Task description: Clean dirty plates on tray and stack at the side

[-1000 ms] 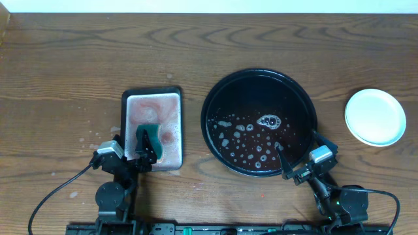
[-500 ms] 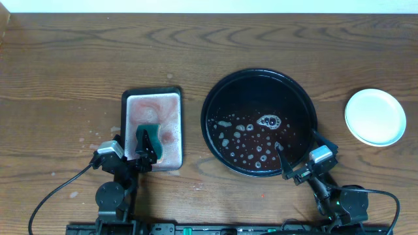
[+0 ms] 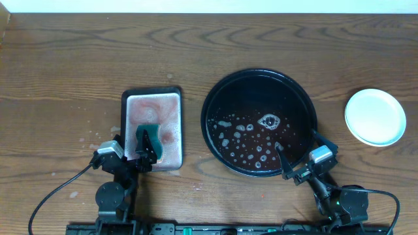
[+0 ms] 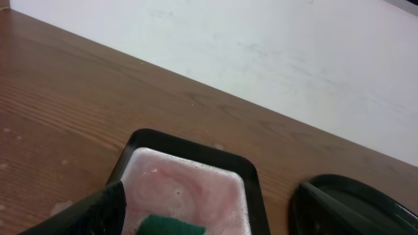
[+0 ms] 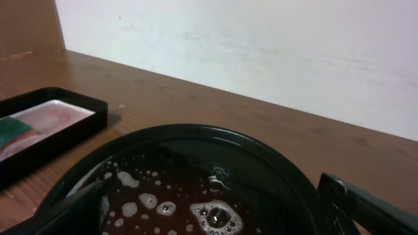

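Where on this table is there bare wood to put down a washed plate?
Bare wood runs along the far strip behind the basin and tray, and left of the basin. A narrow gap lies between tray and stacked plates. The near edge is crowded by the left gripper and right gripper.

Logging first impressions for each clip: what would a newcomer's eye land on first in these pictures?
The large black tray at centre right holds only dark liquid dotted with foam. The plates sit as a clean white stack on the tabletop at the far right, while a green sponge lies in the pinkish basin on the left.
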You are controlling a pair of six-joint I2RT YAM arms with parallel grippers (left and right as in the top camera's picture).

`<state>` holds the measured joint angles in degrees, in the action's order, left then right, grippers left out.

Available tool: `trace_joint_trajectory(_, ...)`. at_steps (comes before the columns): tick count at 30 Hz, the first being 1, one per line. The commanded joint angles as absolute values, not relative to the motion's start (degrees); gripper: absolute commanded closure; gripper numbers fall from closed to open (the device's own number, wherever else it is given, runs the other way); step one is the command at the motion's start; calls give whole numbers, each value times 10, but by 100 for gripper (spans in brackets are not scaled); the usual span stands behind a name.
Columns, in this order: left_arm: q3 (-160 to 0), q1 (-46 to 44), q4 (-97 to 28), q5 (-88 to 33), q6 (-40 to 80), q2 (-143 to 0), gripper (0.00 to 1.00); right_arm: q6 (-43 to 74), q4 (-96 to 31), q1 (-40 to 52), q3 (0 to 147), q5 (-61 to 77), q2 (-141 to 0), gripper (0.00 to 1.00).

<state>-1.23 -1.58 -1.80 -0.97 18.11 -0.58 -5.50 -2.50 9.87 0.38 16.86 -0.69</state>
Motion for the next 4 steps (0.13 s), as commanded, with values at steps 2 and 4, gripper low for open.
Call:
trace_joint_trajectory(2,-2,-13,-40,-8,176,-2,18,-61,-28,94,3,168,-4,1)
trace_joint_trajectory(4,-2,-13,-40,-8,176,-2,17,-61,-28,94,3,168,-4,1)
